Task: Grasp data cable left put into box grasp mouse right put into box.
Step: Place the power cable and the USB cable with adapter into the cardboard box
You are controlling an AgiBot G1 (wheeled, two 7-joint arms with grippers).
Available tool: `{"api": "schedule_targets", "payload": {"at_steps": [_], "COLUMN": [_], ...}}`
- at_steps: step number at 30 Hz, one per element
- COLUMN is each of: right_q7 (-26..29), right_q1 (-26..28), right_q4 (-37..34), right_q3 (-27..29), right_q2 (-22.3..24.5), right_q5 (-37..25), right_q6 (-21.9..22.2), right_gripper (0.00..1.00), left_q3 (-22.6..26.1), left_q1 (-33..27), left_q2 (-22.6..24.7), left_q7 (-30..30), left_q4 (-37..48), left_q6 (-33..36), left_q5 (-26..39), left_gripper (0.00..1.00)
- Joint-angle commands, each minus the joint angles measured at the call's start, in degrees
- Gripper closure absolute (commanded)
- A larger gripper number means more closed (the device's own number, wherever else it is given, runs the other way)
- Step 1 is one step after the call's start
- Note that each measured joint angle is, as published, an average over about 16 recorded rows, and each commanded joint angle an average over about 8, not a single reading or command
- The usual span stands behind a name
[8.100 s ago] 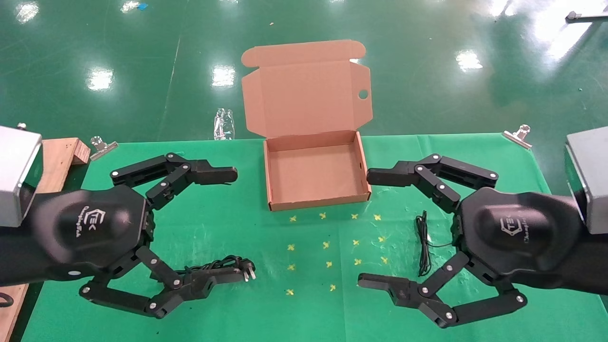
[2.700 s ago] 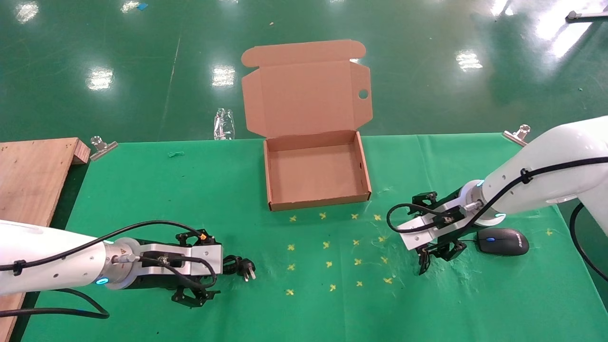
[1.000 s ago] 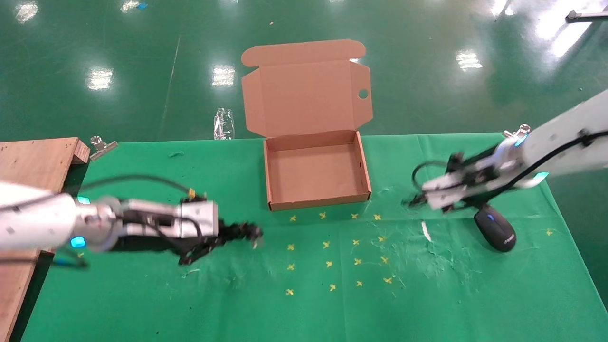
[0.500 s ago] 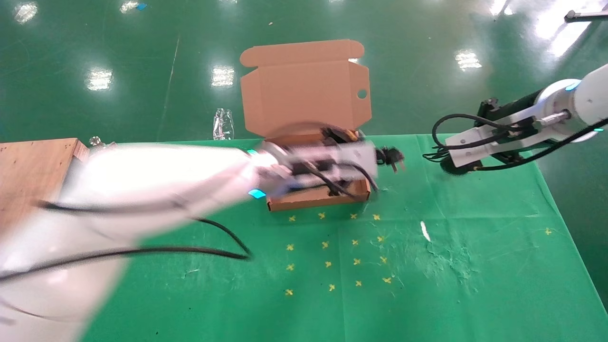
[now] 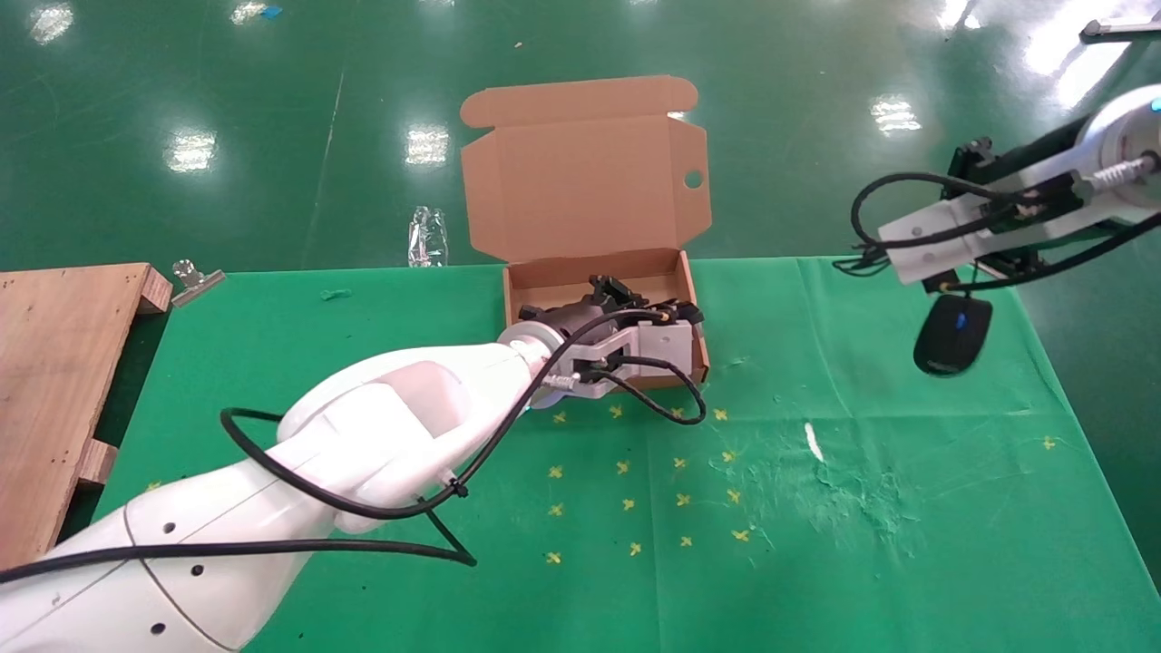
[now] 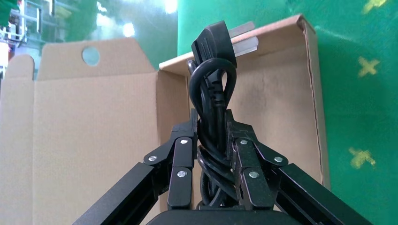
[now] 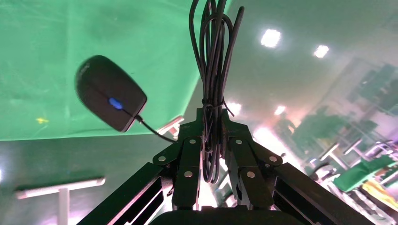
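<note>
The brown cardboard box [image 5: 590,268] stands open at the table's far middle, its flap lid [image 5: 580,181] upright behind it. My left gripper [image 5: 635,297] reaches into the box, shut on the data cable [image 6: 213,101], a thick black bundle. Its plug [image 6: 216,43] sticks out past the fingertips, over the box floor [image 6: 277,108]. My right gripper [image 5: 875,263] hangs high above the table's far right corner. It is shut on the mouse's thin coiled cord [image 7: 212,70]. The black mouse [image 5: 952,336] with its blue wheel dangles from the cord in the air, also in the right wrist view [image 7: 110,93].
A wooden board [image 5: 54,363] lies along the table's left edge, with a metal clip [image 5: 195,277] near its far corner. Yellow cross marks [image 5: 626,472] and a white scrape [image 5: 812,442] mark the green cloth in front of the box.
My left arm has swung back from beyond the box's right side and lowered the data cable into the box. My right gripper has risen and moved right, and the mouse now hangs free.
</note>
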Motion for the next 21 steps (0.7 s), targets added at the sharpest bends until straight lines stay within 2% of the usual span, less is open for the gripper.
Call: {"api": "schedule_targets", "payload": {"at_steps": [1, 9, 13, 17, 21], "right_q7": [-0.1, -1.1, -1.4, -2.2, -3.8], "right_q1": [0.5, 0.5, -0.3, -1.0, -2.1], "right_q4": [0.0, -0.1, -0.3, -0.6, -1.4], "right_q3": [0.0, 0.7, 0.8, 0.9, 0.7], "right_q2": [-0.1, -1.5, -2.6, -4.4, -7.2], "right_q5": [-0.1, 1.2, 1.6, 2.1, 3.3], "right_q6": [0.2, 3.1, 5.1, 7.5, 10.3], "right_gripper": [1.0, 1.0, 1.0, 1.0, 1.0], "left_q3": [2.3, 8.3, 9.6, 7.3, 2.6], "left_q1": [-0.9, -3.1, -4.3, -5.9, -7.0], "left_q2": [0.0, -0.1, -0.5, -3.1, -9.7], "left_q7": [-3.1, -11.4, -15.1, -20.4, -25.8], "left_q4": [0.2, 0.1, 0.6, 1.3, -0.4], "left_q6": [-0.4, -0.9, -1.3, -1.6, -1.4], "left_q5": [1.3, 4.1, 5.2, 5.6, 4.1], "left_gripper": [0.0, 0.0, 0.0, 0.0, 0.0]}}
